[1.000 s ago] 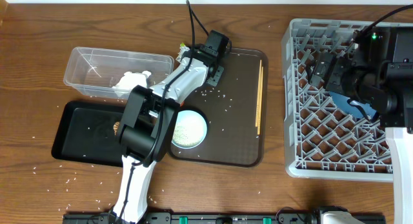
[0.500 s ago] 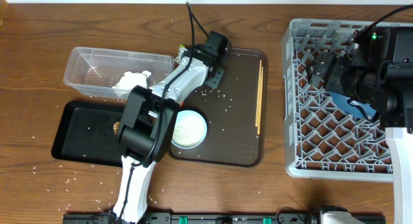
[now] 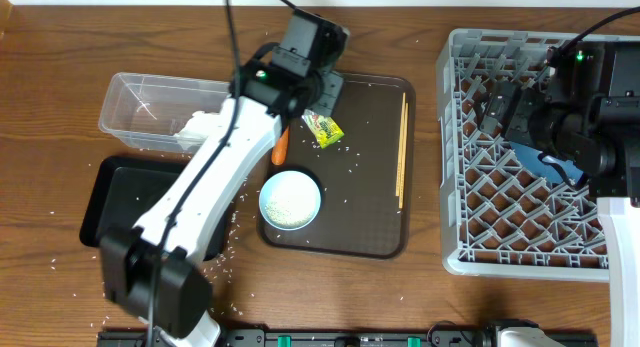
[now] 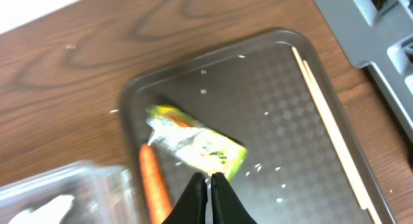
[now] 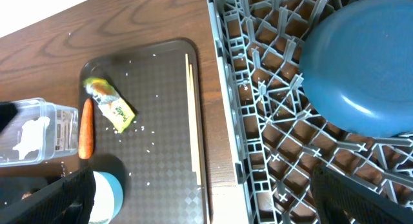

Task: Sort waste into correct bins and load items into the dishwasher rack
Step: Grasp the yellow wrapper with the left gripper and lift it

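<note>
My left gripper [image 3: 320, 99] [image 4: 208, 184] is shut and empty, hovering over the back left of the brown tray [image 3: 370, 227]. The yellow-green wrapper [image 3: 323, 128] [image 4: 197, 144] lies on the tray just beyond its tips. The orange carrot [image 3: 282, 145] [image 4: 152, 183] lies left of it. The pale blue bowl [image 3: 291, 199] holds rice. The chopsticks [image 3: 402, 152] [image 4: 329, 127] lie along the tray's right side. The napkin [image 3: 200, 127] sits in the clear tub [image 3: 150, 92]. My right gripper [image 3: 497, 107] [image 5: 206, 208] is open over the grey rack [image 3: 500, 217], which holds the dark blue plate [image 3: 555, 165] [image 5: 361, 75].
The black tray [image 3: 115, 202] lies left of the brown tray, partly under my left arm. Rice grains [image 3: 105, 279] are scattered on the table and the brown tray. The cups are out of view, and the brown lump is in the black tray.
My left arm has stretched out and lifted from the tray's back left corner. The wrapper now lies further in on the tray, and the carrot is uncovered. The right arm has not moved.
</note>
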